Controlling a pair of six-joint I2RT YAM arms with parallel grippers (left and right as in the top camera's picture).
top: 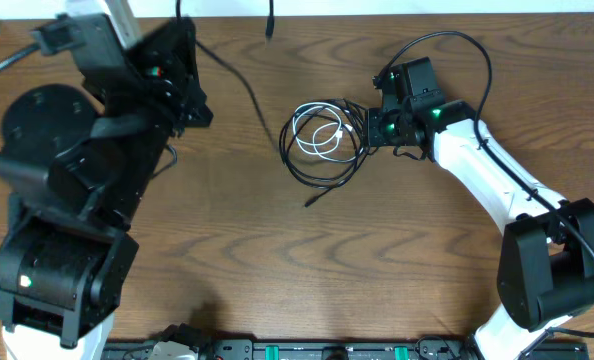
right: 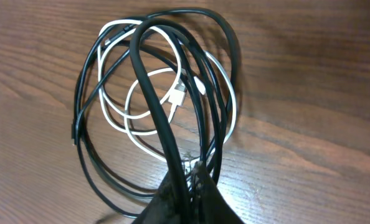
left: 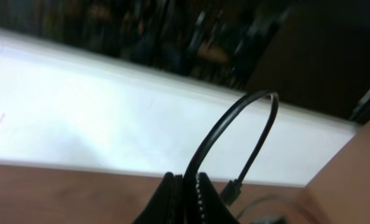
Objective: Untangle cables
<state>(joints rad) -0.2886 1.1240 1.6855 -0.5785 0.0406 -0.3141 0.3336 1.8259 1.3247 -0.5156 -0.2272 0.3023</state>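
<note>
- My right gripper is clamped on a few black strands.
- Those strands coil out flat on the table, with the white cable looped inside them.
- My left gripper is pinching another black cable, I think. The view's blurry.

Left arm, left half of overhead frame: was mostly black, with bulky angular shells. Flat round disc housing sat near left edge. Tiny red and green lights showed near top.

Right arm, right side: had white tapered link, black block joint at lower right, black wrist with green lights. Thin black cord looped above wrist.

Left gripper: was black, inner edge ridged.

Right gripper: was black, matte.
</note>
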